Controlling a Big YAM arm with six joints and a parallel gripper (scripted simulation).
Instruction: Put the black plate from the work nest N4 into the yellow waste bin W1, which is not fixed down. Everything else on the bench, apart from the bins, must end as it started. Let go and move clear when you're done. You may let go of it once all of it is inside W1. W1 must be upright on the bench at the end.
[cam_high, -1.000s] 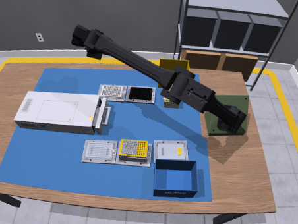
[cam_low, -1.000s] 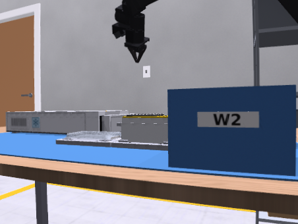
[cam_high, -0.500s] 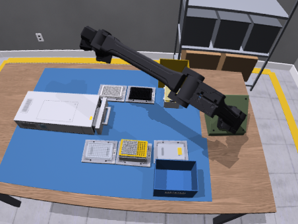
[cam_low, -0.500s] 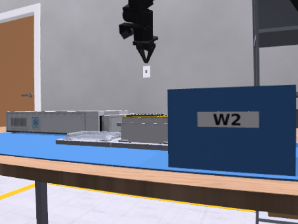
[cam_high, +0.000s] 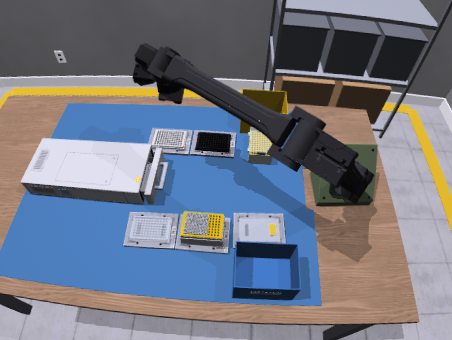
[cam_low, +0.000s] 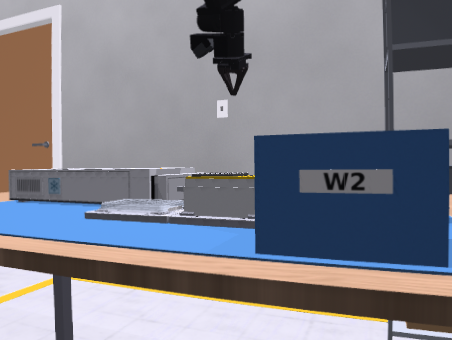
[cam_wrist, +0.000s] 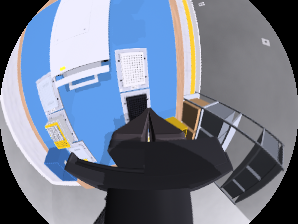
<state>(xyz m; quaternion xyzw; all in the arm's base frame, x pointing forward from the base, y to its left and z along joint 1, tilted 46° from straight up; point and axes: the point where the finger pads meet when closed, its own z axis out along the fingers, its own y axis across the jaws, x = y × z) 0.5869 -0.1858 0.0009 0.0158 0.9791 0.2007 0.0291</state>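
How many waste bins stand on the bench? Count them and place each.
2. The yellow waste bin stands at the bench's far edge, partly behind the arm; the blue bin W2 stands at the near edge.
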